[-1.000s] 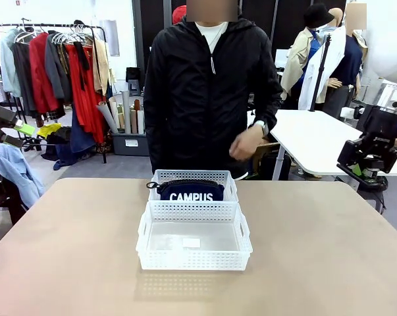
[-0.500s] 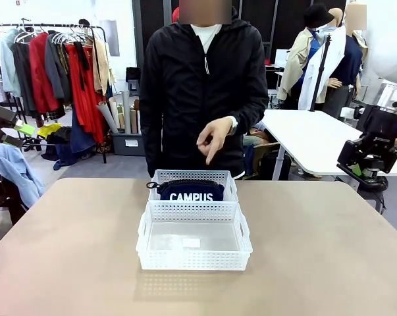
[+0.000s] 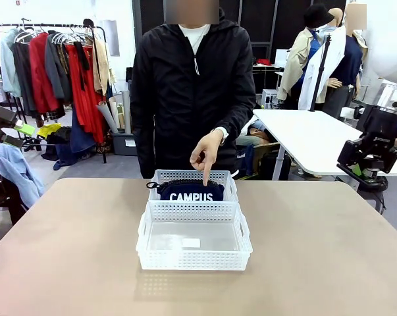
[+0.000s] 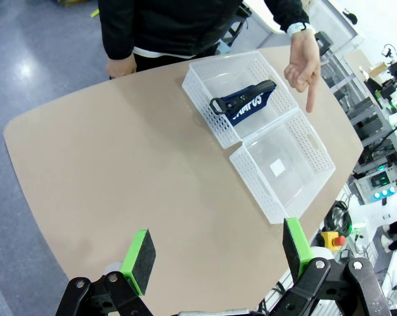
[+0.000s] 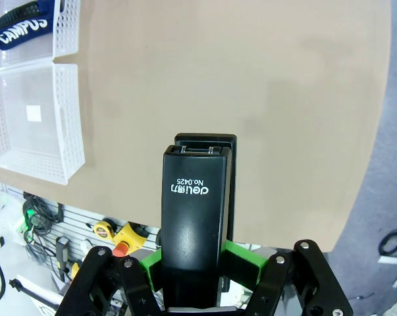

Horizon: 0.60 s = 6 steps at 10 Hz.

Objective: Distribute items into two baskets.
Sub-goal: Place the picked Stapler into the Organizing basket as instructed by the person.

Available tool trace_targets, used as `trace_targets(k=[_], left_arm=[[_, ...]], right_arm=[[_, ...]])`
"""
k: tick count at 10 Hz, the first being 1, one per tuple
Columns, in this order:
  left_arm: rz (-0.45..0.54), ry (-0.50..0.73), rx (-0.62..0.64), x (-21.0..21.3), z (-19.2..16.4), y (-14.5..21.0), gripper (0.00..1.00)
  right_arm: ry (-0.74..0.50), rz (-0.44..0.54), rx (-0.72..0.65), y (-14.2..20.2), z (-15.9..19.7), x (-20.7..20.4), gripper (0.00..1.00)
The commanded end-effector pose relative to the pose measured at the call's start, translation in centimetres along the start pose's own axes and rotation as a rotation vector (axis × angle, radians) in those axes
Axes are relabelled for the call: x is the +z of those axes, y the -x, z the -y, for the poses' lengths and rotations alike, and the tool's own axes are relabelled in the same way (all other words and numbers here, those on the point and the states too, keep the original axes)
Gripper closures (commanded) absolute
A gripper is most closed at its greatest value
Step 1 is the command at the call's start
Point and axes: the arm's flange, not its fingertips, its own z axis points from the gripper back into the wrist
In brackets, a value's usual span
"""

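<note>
Presently, left gripper [image 4: 214, 253] hangs spread, empty, high over the tan table [image 3: 66, 250]. Pouch [image 3: 191, 191] lies in the far basket [image 3: 162, 176], where the person's hand [image 3: 206, 153] points; near basket [image 3: 193, 263] holds nothing. Right gripper [image 5: 190, 261] pinches the stapler [image 5: 190, 217]: advise lowering it squarely into the near basket. Clothes rack [image 3: 53, 59] behind.
</note>
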Motion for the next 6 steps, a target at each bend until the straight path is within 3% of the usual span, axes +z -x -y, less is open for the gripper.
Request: trace_targets(k=[1,4,6], left_arm=[[0.010,0.009,0.010,0.00,0.12,-0.14,0.00],[0.010,0.009,0.010,0.00,0.12,-0.14,0.00],[0.010,0.009,0.010,0.00,0.12,-0.14,0.00]], right_arm=[[0.004,0.012,-0.020,-0.12,-0.24,0.14,0.89],[0.004,0.012,-0.020,-0.12,-0.24,0.14,0.89],[0.004,-0.007,0.054,0.37,-0.78,-0.27,0.89]])
